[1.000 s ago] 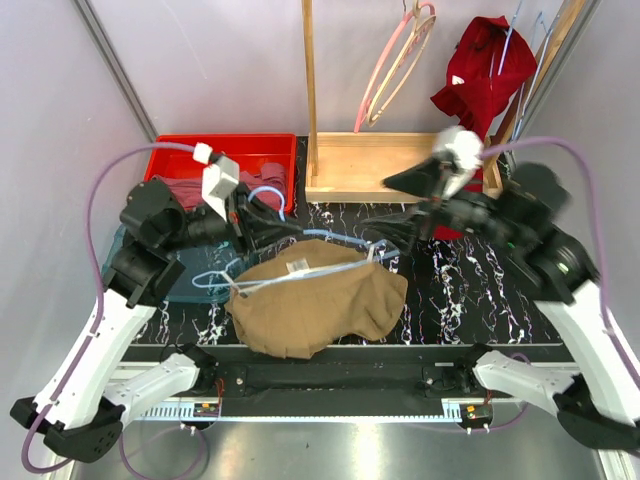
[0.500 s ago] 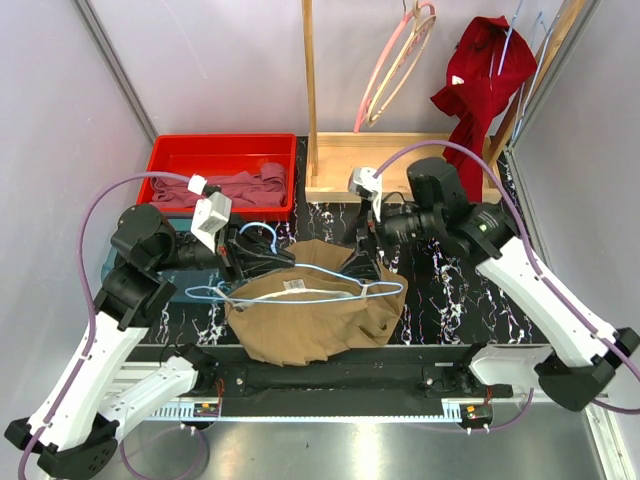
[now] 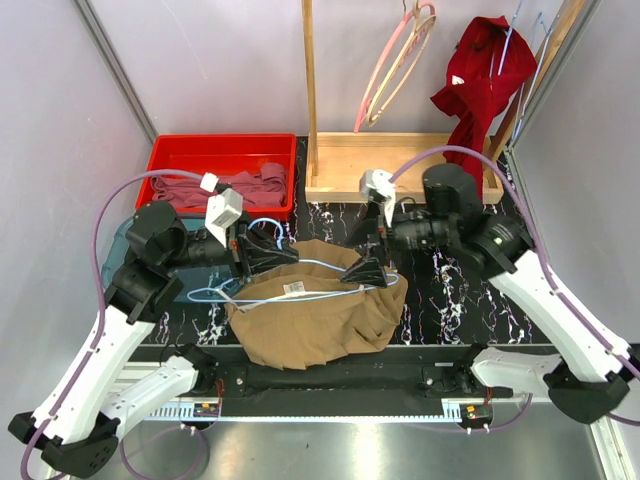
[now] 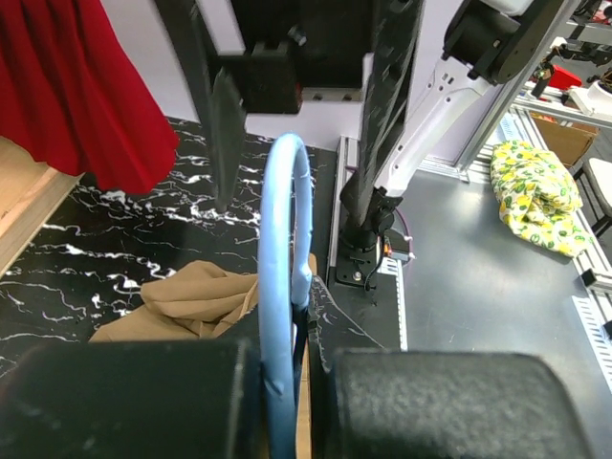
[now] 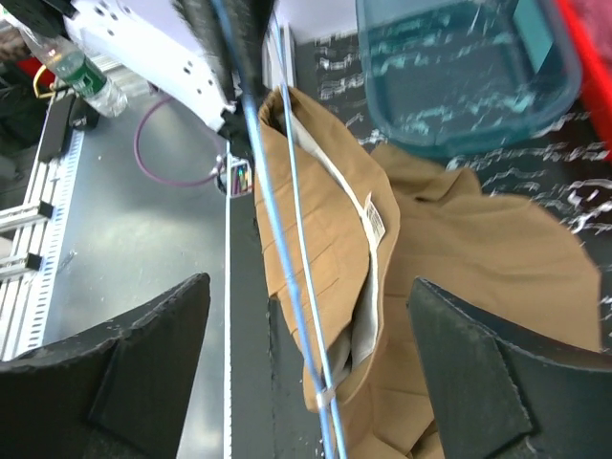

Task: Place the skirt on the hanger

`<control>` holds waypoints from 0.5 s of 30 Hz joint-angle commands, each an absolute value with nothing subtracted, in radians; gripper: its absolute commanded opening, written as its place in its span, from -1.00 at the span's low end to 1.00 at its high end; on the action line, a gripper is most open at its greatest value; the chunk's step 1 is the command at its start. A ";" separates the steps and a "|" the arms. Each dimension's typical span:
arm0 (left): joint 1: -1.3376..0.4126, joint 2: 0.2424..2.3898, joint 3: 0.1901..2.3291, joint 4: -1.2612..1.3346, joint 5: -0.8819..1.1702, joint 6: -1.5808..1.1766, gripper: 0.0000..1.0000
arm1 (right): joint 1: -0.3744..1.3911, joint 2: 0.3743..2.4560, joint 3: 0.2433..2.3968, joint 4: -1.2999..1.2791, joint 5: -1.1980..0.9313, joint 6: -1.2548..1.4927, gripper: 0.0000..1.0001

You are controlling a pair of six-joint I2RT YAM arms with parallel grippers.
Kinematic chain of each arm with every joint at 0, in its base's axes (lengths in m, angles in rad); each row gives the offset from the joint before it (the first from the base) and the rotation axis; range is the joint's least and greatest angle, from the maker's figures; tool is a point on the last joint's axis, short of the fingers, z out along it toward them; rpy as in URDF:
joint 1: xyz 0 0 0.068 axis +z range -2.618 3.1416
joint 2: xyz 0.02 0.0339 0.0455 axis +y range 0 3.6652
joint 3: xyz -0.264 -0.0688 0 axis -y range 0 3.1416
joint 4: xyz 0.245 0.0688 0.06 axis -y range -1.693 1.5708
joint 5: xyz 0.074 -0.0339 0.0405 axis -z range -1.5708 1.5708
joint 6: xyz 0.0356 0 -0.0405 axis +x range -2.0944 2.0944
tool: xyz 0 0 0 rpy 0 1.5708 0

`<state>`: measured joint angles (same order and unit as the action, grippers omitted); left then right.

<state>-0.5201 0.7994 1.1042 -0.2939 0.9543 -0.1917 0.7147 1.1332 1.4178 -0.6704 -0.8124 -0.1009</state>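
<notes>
Your left gripper (image 3: 265,252) is clamped tight on the hook of the hanger (image 4: 287,210), just off the far-left edge of the skirt (image 3: 320,320); the wire's long axis runs left to right along the skirt's far edge. Your right gripper (image 3: 369,266) hangs over the skirt's far-right corner, spread wide and holding nothing, straddling wire and waist; it looks the nearer arm for drawing the waist over.
</notes>
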 commanded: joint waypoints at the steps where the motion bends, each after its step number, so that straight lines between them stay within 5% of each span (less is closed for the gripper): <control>1: -0.523 0.808 1.135 -0.229 0.971 -0.189 -1.00 | 0.733 1.186 1.414 -0.683 -0.835 -0.127 0.78; 8: -0.523 0.802 1.126 -0.219 0.954 -0.189 -1.00 | 0.764 1.226 1.407 -0.669 -0.825 -0.118 0.39; 12: -0.523 0.810 1.127 -0.212 0.927 -0.196 -1.00 | 0.776 1.220 1.388 -0.676 -0.816 -0.118 -0.33; 13: -0.523 0.808 1.124 -0.207 0.889 -0.199 -1.00 | 0.776 1.218 1.385 -0.680 -0.810 -0.117 -0.82; 14: -0.523 0.807 1.124 -0.206 0.855 -0.210 -0.91 | 0.776 1.207 1.384 -0.677 -0.770 -0.106 -1.00; 15: -0.523 0.805 1.123 -0.206 0.815 -0.213 -0.20 | 0.776 1.198 1.378 -0.667 -0.744 -0.094 -1.00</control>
<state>-0.5201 0.8150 1.1042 -0.2916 0.9207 -0.1917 0.7696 1.2270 1.3930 -0.6777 -0.8165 -0.1181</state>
